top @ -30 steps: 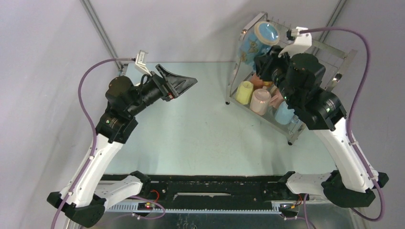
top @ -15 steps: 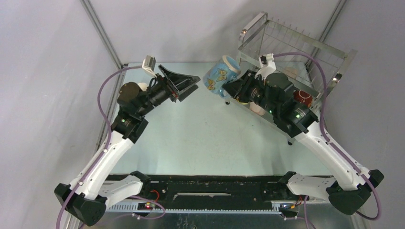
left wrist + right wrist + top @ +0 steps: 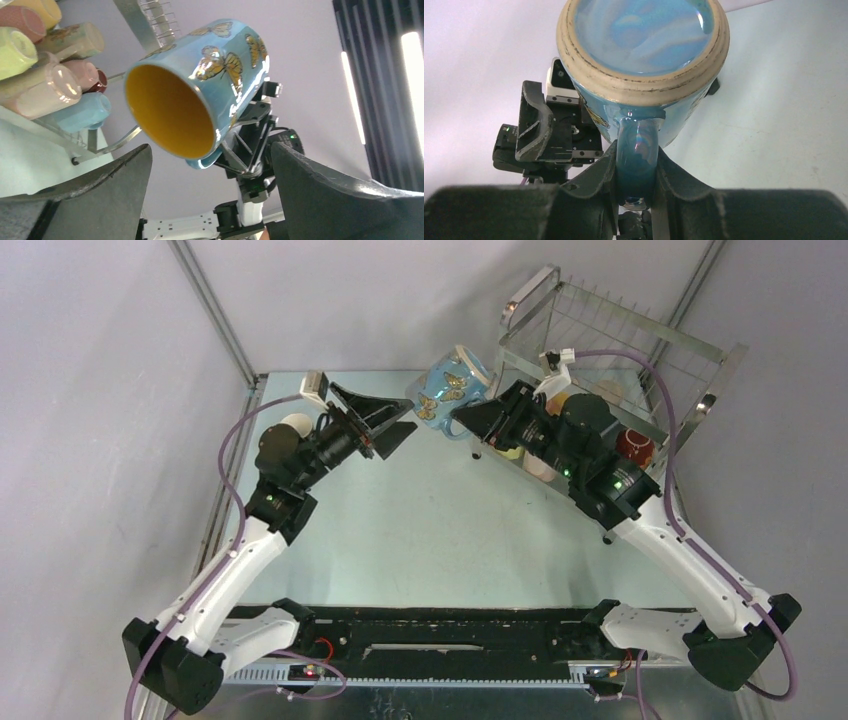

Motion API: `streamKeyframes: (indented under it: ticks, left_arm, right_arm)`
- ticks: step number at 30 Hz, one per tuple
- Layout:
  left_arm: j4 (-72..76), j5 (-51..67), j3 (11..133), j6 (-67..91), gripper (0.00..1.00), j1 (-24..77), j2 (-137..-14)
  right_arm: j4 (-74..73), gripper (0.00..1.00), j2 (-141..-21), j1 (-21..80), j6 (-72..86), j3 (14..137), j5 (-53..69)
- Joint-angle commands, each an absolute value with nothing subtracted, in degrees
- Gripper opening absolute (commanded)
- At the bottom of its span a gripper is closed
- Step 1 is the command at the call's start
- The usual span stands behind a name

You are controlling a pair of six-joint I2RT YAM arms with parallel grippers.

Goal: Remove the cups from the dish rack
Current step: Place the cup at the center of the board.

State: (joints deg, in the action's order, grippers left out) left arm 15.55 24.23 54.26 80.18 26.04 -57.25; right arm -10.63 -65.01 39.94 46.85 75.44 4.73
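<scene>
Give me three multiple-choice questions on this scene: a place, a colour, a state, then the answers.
1. Where is the butterfly mug? A in the dish rack; B in the air between the arms; C standing on the table.
2. What colour is its inside? A white; B yellow; C black.
3. How is the left pincer? A open; B shut on the mug; C shut on nothing.
Answers: B, the right pincer holds its handle above the table, clear of the dish rack; B, the left wrist view looks into its yellow mouth; A, its fingers stand wide apart.
</scene>
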Motion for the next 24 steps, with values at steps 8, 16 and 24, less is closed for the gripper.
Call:
streamKeyframes:
  ticks: [8, 16, 24]
  left_arm:
    - [34.31, 26.32, 52.91, 92.07, 0.83, 25.49, -58.9]
    - [49.61, 26.12, 51.24, 102.26, 0.78, 25.82, -62.17]
    - [50.19, 25.92, 51.94, 102.57, 0.57, 26.28, -61.84]
  right_arm:
    - [6.75, 0.0, -62.51, 40.86, 51.39, 73.21, 9.89]
    - [12.45, 0.0, -63.62, 42.08, 53.66, 71.78, 12.59]
    - [13.21, 0.0, -63.56, 43.14, 53.21, 71.12, 12.18]
